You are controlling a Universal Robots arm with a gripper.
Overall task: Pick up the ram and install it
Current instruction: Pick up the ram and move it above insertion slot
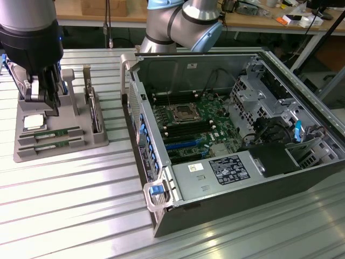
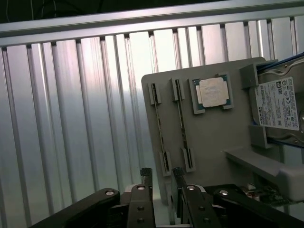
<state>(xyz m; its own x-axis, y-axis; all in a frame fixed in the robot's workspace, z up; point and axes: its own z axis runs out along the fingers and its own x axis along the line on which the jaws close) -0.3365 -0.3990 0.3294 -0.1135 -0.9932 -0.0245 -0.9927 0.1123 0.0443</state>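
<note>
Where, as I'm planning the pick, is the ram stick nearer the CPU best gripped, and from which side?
Probably mid-length along its exposed top edge, from straight above, fingers on its two flat faces. The ram stands on edge in the grey tray, its ends held in slotted holders, leaving the middle free.

Overhead light, bright glare streaks along the ribbed metal surface [image 1: 64,216] in the exterior view, computer case [image 1: 242,204] interior dim and shadowed, wrist view washed pale mid-surface, CPU chip [image 2: 212,91] blown near-white, pincer [image 2: 161,175] dark in shadow.

Apparently two rams [image 2: 160,128] [image 2: 183,126], one CPU [image 2: 212,91]
</note>
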